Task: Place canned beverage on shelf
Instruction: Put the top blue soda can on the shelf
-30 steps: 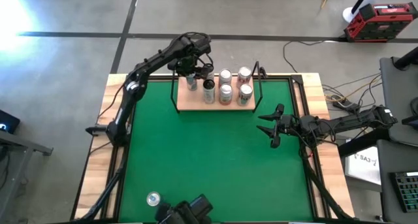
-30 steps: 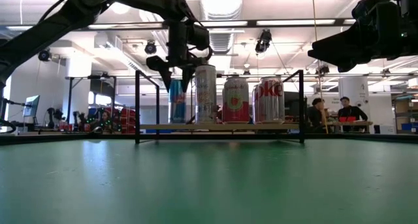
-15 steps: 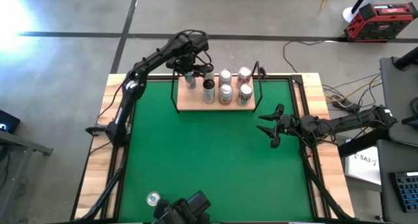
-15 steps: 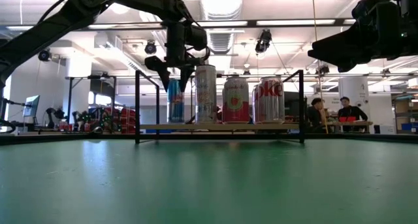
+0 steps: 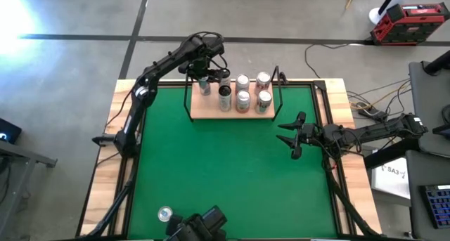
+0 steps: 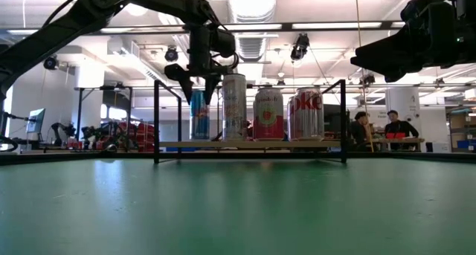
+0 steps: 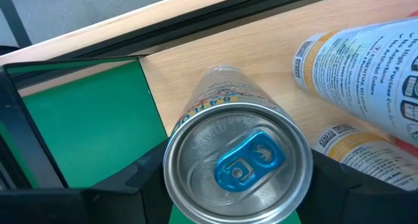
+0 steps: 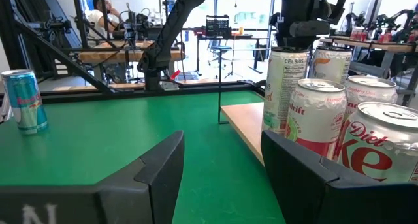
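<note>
Blue can gripped on the shelf

Left end effector [image 6: 199,82] clamps the slim blue can [image 6: 199,115] standing on the shelf [image 5: 211,113]; right end effector [image 5: 291,138] hovers half open, empty.

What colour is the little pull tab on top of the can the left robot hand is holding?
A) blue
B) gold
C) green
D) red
A: in the left wrist view the slim silver can, gripped between the left gripper's two dark fingers over the small light-wood shelf, has a bright blue tab on its silver lid.

A blue-and-silver can [image 6: 199,115] stands on the light-wood, black-framed shelf [image 5: 211,112] over a green mat [image 5: 225,171].
</note>
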Available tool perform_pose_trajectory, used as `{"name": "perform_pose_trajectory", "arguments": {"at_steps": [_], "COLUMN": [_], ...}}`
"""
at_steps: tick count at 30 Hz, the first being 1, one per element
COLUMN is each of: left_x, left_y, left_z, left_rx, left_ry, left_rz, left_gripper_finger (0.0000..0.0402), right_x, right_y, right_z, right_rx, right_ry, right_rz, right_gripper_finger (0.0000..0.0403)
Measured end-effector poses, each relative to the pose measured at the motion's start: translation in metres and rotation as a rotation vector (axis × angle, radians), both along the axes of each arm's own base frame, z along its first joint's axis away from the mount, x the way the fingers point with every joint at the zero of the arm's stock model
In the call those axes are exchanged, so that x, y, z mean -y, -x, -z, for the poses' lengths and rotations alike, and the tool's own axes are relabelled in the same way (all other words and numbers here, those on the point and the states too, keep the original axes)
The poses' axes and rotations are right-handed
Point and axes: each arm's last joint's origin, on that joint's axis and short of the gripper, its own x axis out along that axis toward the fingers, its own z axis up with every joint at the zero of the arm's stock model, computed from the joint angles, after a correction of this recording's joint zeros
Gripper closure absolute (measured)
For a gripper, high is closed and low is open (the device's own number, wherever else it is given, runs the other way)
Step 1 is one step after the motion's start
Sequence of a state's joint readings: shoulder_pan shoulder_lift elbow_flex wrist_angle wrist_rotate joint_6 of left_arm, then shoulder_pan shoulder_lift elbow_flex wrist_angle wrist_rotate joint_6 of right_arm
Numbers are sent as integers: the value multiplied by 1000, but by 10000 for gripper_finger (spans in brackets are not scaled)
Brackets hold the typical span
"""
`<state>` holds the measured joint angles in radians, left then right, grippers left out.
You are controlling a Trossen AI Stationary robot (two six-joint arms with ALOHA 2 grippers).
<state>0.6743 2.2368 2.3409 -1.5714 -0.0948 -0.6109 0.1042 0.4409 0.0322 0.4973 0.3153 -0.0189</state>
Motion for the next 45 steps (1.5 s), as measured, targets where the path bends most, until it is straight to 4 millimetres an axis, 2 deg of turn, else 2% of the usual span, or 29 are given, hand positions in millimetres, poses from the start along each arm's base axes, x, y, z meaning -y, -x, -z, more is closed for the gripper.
{"name": "perform_pose_trajectory", "arguments": {"at_steps": [11, 31, 45], "left_x": [1, 4, 4], "left_y": [-1, -3, -3], "left_z": [1, 2, 2], "left_rx": [9, 17, 15], "left_ry": [17, 30, 26], "left_rz": [-4, -5, -9], "left_gripper_finger": [153, 150, 100], "right_x": [0, 0, 0], "right_y": [0, 0, 0], "right_z": [0, 0, 0], "right_rx": [0, 0, 0], "right_ry": [0, 0, 0], "right_rz": [0, 0, 0], "right_gripper_finger": [209, 209, 209]}}
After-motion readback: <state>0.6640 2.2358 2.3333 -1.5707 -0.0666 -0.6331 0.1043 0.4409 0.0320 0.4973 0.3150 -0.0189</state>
